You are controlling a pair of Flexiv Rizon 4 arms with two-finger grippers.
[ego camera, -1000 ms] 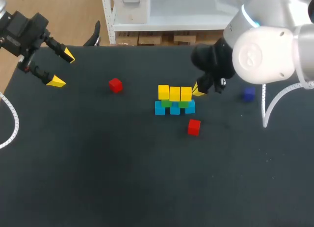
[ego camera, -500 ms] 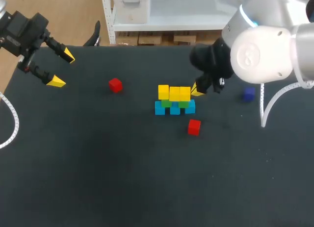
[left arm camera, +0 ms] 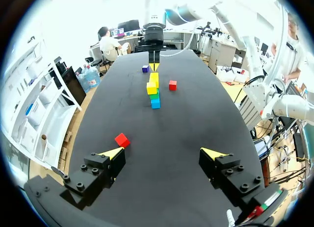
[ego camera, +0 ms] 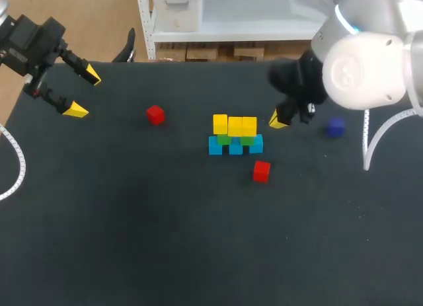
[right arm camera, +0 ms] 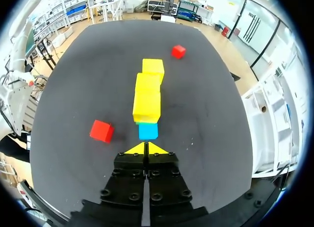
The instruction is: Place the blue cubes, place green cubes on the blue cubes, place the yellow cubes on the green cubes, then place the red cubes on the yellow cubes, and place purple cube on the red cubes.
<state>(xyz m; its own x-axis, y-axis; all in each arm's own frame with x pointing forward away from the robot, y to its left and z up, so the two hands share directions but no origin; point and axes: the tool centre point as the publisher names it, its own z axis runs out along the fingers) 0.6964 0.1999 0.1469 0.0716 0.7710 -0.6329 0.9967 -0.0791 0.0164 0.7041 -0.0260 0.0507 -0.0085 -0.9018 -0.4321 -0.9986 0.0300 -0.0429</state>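
At the table's middle stands a stack: three blue cubes (ego camera: 235, 147) in a row, green cubes (ego camera: 225, 140) on them, three yellow cubes (ego camera: 234, 125) on top. One red cube (ego camera: 262, 170) lies in front of the stack, another red cube (ego camera: 155, 114) to its left. A purple cube (ego camera: 336, 127) lies at the right. My right gripper (ego camera: 278, 121) is shut and empty, just right of the stack; in its own view the stack (right arm camera: 147, 100) lies straight ahead of the tips (right arm camera: 146, 148). My left gripper (ego camera: 83, 92) hangs open at the far left, empty (left arm camera: 162, 154).
The black table (ego camera: 132, 220) has its far edge against a white shelf unit. From the left wrist, the left red cube (left arm camera: 122, 139) sits just ahead of one finger, the stack (left arm camera: 154, 89) far beyond.
My right gripper has drawn back to the right, away from the stack's right end. The rightmost yellow cube has closed up against its neighbour. The left arm has not moved.
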